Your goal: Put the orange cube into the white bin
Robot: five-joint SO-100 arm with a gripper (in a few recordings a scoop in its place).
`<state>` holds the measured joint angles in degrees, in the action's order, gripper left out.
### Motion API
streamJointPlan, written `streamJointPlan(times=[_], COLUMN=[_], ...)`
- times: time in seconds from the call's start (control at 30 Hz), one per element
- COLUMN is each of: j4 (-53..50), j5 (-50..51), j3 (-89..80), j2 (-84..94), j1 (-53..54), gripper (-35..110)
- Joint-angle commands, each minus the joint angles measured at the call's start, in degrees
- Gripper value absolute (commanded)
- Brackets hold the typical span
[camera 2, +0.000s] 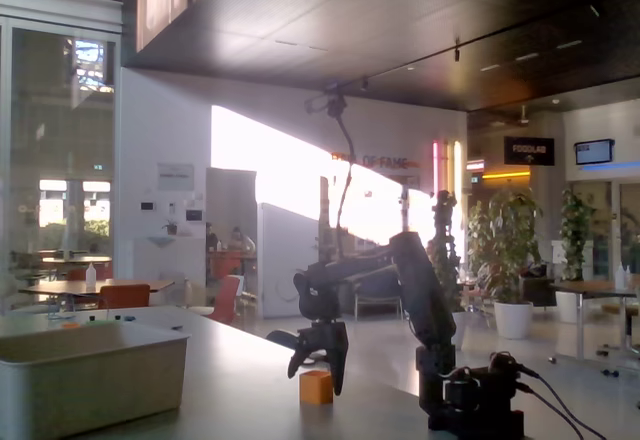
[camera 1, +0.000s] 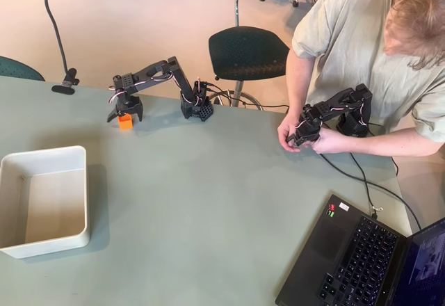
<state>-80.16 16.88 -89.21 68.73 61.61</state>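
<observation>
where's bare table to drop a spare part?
Widest bare patch: mid-table between bin, arm base and laptop. Bin floor is bare too. Crowded: around the cube under the gripper, and the cabled right edge.

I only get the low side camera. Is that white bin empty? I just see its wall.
Observer: From overhead, the white bin holds nothing.
Operator: Has the claw grabbed the orange cube?
Observer: No. Overhead, the gripper is open just over the orange cube, which sits on the table.
Operator: Who's steering?
Observer: A person stands at the table's far right corner, beside an open laptop.
</observation>
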Motion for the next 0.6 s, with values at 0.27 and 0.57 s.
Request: streamJointPlan(times=[0.27, 0.57], j4=[0.4, 0.4], j5=[-6.2, -6.6], j3=[1.7, 1.7], j2=[0.4, 0.4], j1=[0.2, 1.1], gripper=[76, 76])
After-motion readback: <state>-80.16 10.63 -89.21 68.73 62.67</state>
